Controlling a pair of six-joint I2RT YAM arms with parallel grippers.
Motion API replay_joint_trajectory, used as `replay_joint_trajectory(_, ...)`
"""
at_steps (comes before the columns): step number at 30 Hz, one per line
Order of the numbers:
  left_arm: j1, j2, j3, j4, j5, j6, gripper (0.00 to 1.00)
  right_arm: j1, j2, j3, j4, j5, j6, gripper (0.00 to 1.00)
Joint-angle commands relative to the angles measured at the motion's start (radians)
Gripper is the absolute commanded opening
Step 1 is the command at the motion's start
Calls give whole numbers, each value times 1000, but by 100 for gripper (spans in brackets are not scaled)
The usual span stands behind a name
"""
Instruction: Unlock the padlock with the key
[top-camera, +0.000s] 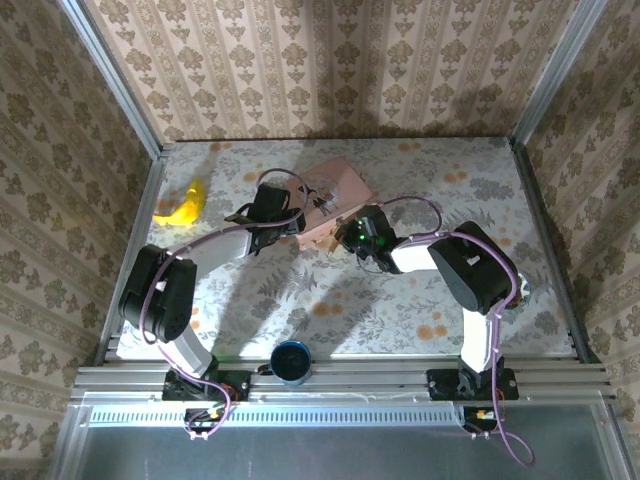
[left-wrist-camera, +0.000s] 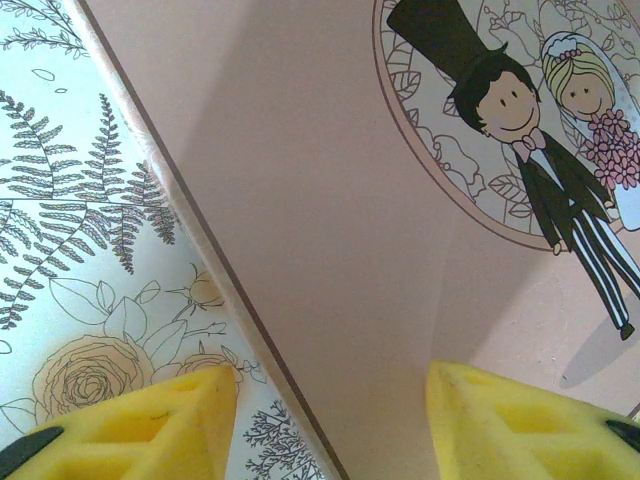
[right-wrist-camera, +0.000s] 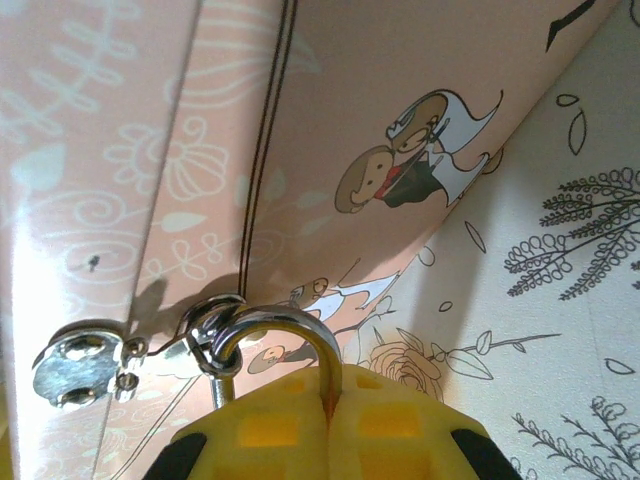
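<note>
The right fingers (right-wrist-camera: 290, 430) are pinched shut on the shackle of the padlock (right-wrist-camera: 280, 317), which hooks through the hasp (right-wrist-camera: 78, 365) of the pink box (right-wrist-camera: 330, 90) at the lower centre of the right wrist view, while the left fingers (left-wrist-camera: 150, 425) stand half open, holding nothing, astride that box's edge.

Banana (top-camera: 183, 207) far left on floral table (top-camera: 300, 295). Dark cup (top-camera: 292, 361) near edge, centre. Pink box (top-camera: 340, 183) far centre.
</note>
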Motion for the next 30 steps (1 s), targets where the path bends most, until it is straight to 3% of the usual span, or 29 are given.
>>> replay_joint_trajectory(1, 12, 46, -19, -123, -36, -3, 54, -19, -23, -36, 44, 4, 14, 0)
replay_joint_trajectory(11, 13, 43, -24, -126, -36, -1, 53, -48, -20, -51, 97, -3, 75, 0)
replay_joint_trajectory(20, 12, 37, -28, -126, -30, -9, 53, -51, -11, -84, 158, 72, 209, 0)
replay_joint_trajectory(30, 10, 43, -50, -115, -29, -56, 51, -51, -34, -56, 82, 155, 244, 0)
